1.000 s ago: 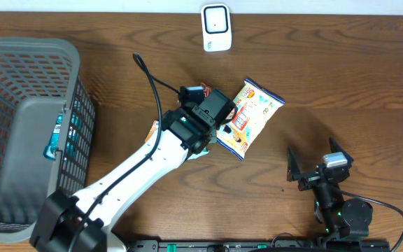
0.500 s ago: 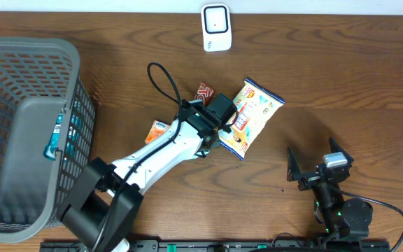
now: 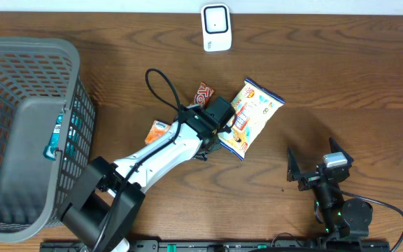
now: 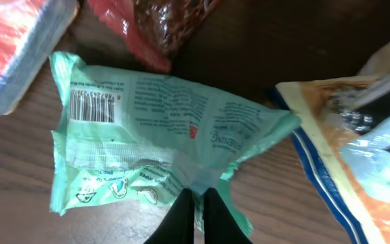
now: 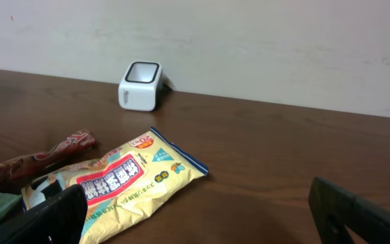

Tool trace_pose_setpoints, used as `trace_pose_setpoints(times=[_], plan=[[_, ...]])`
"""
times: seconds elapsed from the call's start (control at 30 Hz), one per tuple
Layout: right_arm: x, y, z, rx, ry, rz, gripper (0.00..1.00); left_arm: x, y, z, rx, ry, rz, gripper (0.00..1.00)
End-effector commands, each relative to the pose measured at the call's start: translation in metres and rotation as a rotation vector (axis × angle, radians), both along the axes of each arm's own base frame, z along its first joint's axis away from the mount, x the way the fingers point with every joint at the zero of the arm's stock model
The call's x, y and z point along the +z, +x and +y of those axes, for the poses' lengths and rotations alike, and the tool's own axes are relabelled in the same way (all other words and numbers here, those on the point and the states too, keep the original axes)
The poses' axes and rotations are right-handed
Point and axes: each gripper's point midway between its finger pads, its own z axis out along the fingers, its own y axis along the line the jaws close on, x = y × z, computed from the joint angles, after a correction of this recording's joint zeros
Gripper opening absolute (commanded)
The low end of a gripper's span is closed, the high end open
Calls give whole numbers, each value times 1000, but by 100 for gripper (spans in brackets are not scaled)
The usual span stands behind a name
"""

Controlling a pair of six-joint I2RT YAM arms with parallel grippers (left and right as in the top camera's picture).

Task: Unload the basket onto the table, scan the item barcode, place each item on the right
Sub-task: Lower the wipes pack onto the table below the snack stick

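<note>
Pinches green packet (image 4: 154,129) by its hem in left gripper (image 4: 195,207), jaws together on it, mid-table (image 3: 341,77), barcode (image 4: 92,107) facing wrist camera. Holds right gripper (image 3: 315,162) spread apart near front edge.

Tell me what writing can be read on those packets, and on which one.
Nothing reads clearly enough to quote.
On the green packet: a barcode and fine print, too blurred.
On the yellow snack bag: white characters on a red band, illegible.
On the red wrapper: white letters, too small.
On the white scanner: small dark lettering, illegible.
</note>
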Motion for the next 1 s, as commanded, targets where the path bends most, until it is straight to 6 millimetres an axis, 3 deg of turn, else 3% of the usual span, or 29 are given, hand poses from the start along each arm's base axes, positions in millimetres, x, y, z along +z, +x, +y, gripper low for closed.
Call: trace_pose_setpoints(times=[0.0,0.33,0.53,0.63,0.83,0.97], plan=[[-1,0,1,4,-1,-1,99,-18,-8,6,38,-2,40,8],[-1,0,1,4,-1,-1,99,-42,-18,-14,27,-149,61,7],[-1,0,1,4,-1,-1,99,-39,-21,-14,34,-155,64,7],[-1,0,1,4,-1,-1,99,-17,-13,-20,30,-185,25,7],[-1,0,1,4,-1,-1,99,53,11,-20,22,-223,-159,7],[-1,0,1,4,-1,-1,99,66,14,-11,34,-203,-212,8]])
